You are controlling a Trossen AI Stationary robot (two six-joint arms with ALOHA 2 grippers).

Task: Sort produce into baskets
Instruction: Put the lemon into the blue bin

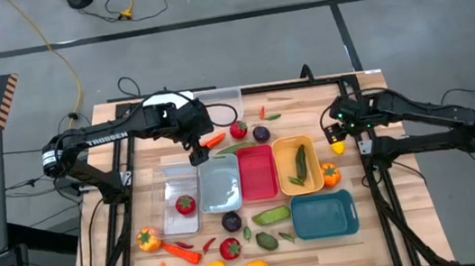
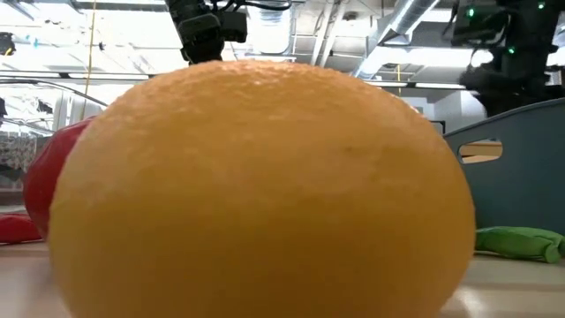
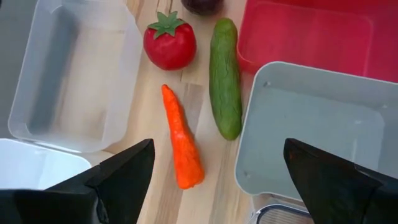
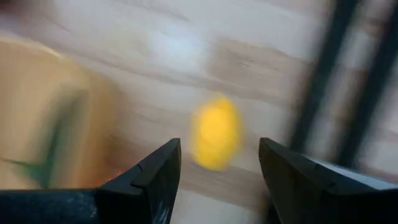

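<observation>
Produce awaits sorting: left hand (image 3: 211,171), released, hovers high near the carrot (image 3: 181,140), while right hand (image 4: 217,165), released, brackets the lemon (image 4: 216,132).

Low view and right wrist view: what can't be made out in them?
- Low view: an orange fruit right at the lens hides most of the table; a red fruit, the teal bin and a green pod show.
- Right wrist view: blurred; the yellow piece ahead of the right hand cannot be identified.

Blurred yellow fruit (image 4: 216,132), kind unclear
</observation>
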